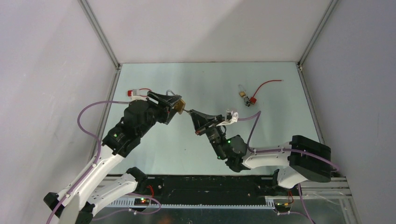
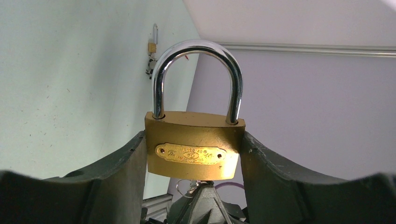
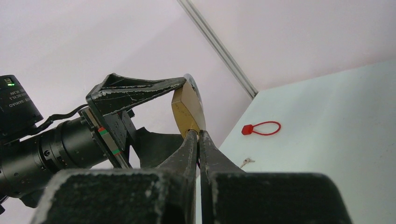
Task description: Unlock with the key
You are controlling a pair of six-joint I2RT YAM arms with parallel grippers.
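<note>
Meeting padlock (image 3: 187, 109), closed right hand (image 3: 198, 136) mostly hides key (image 2: 192, 185).

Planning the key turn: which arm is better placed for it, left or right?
Right. The right hand is shut at the brass padlock's keyhole end, apparently pinching the key. The left hand clamps the padlock body, so it is better used as the steady holder.

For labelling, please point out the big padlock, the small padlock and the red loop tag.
big padlock (image 2: 194, 135), left wrist view, brass body front.
small padlock (image 1: 243, 94), top view, brass body.
red loop tag (image 3: 246, 129), right wrist view, flat head.
</note>
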